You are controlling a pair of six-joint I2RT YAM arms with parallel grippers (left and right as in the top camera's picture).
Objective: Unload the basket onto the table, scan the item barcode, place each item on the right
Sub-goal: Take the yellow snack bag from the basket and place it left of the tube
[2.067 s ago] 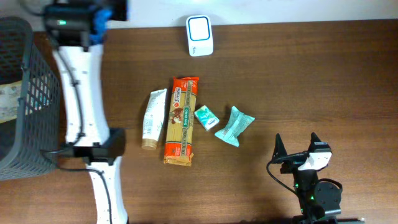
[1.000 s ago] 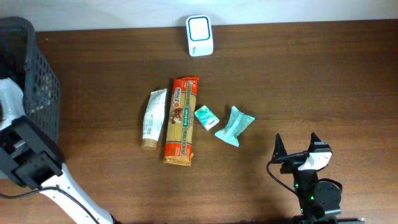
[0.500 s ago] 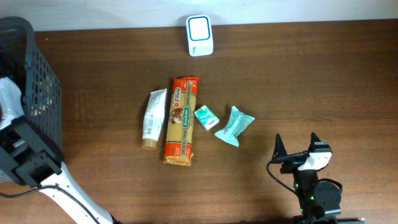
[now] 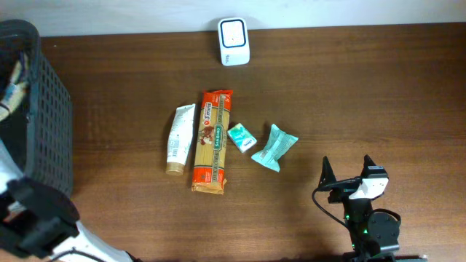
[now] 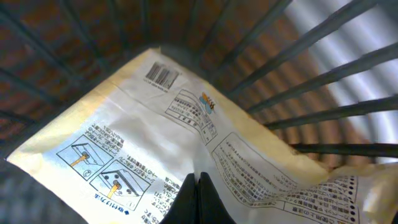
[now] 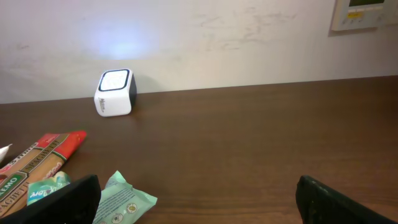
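In the left wrist view a white packet (image 5: 155,130) with printed text and a barcode (image 5: 161,76) lies inside the dark wire basket (image 5: 323,68). My left gripper (image 5: 199,194) is shut, its two black fingertips pressed together on the packet's film. From overhead a corner of the packet (image 4: 13,91) shows inside the basket (image 4: 51,124), and the gripper itself is hidden there. The white scanner (image 4: 234,41) stands at the table's back edge and also appears in the right wrist view as the scanner (image 6: 114,93). My right gripper (image 4: 347,173) rests open and empty at the front right.
A cream tube (image 4: 180,138), an orange pasta pack (image 4: 212,140), a small green box (image 4: 242,137) and a mint-green pouch (image 4: 274,148) lie mid-table. The pouch (image 6: 121,200) sits just left of my right gripper (image 6: 199,200). The left arm (image 4: 33,218) crosses the front left corner.
The left arm swung from the table over to the basket and its gripper shut on the packet. The packet now shows tilted in the basket. The right arm has not moved.
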